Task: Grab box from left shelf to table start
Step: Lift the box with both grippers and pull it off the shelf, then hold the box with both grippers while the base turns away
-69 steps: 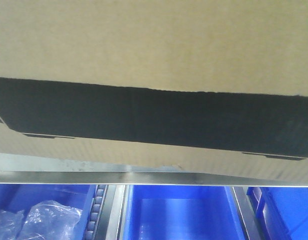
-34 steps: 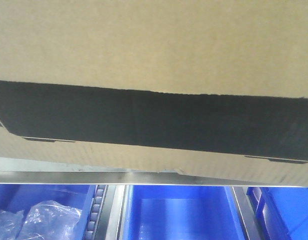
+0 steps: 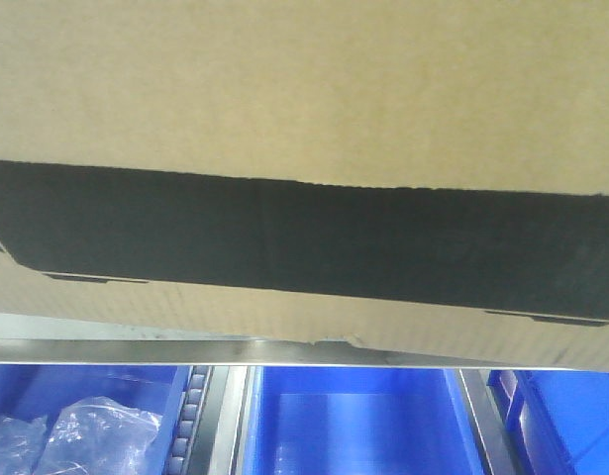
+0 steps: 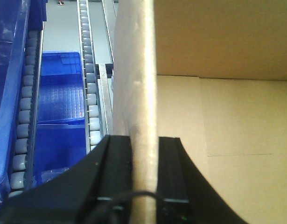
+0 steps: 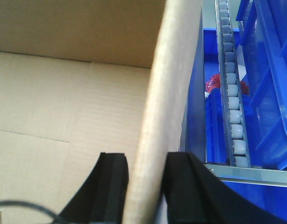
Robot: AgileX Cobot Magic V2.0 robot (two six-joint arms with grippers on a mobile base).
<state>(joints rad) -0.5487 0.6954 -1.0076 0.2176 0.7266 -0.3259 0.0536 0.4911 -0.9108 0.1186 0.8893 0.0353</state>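
Observation:
The box [image 3: 304, 89], brown cardboard with a black panel, fills most of the front view; a small nick [image 3: 355, 341] shows in its bottom edge. Just below that edge runs the left shelf's silver front rail [image 3: 136, 350]. In the left wrist view my left gripper [image 4: 144, 151] is shut on the box's left wall [image 4: 138, 70], one black finger on each side. My right gripper [image 5: 145, 175] is shut the same way on the box's right wall [image 5: 173, 70]. Both wrist views look into the box's bare inside [image 4: 236, 121]. The table is out of view.
Blue plastic bins [image 3: 354, 426] sit under the rail, one holding clear plastic bags [image 3: 76, 435]. Roller tracks [image 4: 90, 93] run beside the box on the left and on the right [image 5: 233, 102], with blue bins [image 5: 274, 79] and a red item [image 5: 212, 84] there.
In the front view the box has drifted slightly downward, covering a little more of the silver rail. Its bottom-edge nick shows more plainly. Both grippers still hold the walls.

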